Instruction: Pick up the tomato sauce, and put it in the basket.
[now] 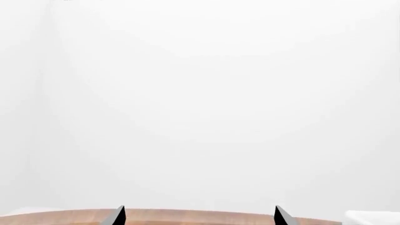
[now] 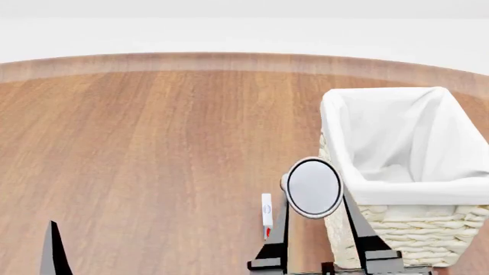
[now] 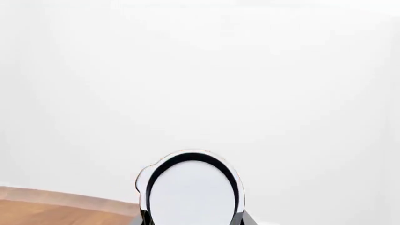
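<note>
Head view: right hand point(image 2: 315, 229) clamped on tomato sauce point(image 2: 313, 188) beside basket point(image 2: 359, 137) rim; left hand point(image 1: 200, 216) spread.

Right pincer point(image 2: 315, 229) clamps the tomato sauce point(image 2: 312, 188); left pincer point(image 1: 198, 218) gapes wide.

Tomato sauce point(image 2: 312, 187) held aloft just beside cream basket point(image 2: 397, 229).

can't see the tomato sauce point(image 2: 312, 188) label, just its silver end; basket point(image 2: 405, 229) cut off at the right edge, left gripper point(image 2: 54, 252) mostly out of frame
</note>
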Robot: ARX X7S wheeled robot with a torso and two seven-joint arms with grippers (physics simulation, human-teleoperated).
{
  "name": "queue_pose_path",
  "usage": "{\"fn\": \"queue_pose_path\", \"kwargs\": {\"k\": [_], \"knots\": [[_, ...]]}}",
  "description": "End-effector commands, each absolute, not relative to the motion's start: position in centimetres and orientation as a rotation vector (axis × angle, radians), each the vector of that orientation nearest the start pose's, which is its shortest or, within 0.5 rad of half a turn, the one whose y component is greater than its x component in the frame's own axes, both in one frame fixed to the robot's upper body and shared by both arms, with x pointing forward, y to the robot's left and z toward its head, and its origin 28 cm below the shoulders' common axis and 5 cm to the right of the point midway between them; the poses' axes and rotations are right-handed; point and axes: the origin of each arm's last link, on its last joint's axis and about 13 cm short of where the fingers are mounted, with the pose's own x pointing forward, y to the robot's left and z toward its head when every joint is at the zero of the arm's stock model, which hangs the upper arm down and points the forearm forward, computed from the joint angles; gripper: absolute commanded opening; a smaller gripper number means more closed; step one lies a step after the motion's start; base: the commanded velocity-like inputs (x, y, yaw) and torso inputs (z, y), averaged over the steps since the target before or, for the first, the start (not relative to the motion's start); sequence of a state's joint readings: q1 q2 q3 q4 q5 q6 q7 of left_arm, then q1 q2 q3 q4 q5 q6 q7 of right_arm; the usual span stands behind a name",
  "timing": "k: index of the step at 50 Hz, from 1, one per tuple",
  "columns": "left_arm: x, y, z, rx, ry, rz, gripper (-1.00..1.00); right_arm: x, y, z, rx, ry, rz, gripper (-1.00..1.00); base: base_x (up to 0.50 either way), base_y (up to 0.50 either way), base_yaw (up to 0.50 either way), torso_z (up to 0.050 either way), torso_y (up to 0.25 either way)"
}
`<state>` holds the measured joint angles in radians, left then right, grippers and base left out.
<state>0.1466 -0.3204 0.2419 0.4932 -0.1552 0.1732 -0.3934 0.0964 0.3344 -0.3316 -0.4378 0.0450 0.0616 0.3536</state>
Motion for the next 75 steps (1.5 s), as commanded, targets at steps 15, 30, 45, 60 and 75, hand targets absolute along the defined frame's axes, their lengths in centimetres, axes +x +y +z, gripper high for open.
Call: {"fn": "queue_pose_path", "kwargs": {"k": [15, 30, 45, 60, 75], "knots": [[16.3, 20.6, 9.5, -0.035, -0.447, 0.028, 1.0, 28.4, -10.5, 13.1, -0.233, -0.421, 0.025, -1.0, 0.0, 0.0, 0.0, 0.0, 0.001], [16.2, 20.7, 9.4, -0.031, -0.445, 0.032, 1.0, 31.3, -12.0, 15.4, -0.283, -0.443, -0.033, -1.0, 0.0, 0.0, 0.0, 0.0, 0.0], [16.3, 20.7, 9.3, -0.028, -0.44, 0.031, 1.0, 34.0, -14.5, 16.6, -0.339, -0.41, -0.123, -1.0, 0.0, 0.0, 0.0, 0.0, 0.001], [16.0, 20.8, 9.6, -0.023, -0.449, 0.031, 1.0, 36.8, -16.1, 16.6, -0.344, -0.32, -0.156, -1.0, 0.0, 0.0, 0.0, 0.0, 0.0], [15.9, 20.8, 9.7, -0.028, -0.448, 0.025, 1.0, 39.8, -17.9, 16.1, -0.135, -0.045, -0.118, -1.0, 0.0, 0.0, 0.0, 0.0, 0.0]]}}
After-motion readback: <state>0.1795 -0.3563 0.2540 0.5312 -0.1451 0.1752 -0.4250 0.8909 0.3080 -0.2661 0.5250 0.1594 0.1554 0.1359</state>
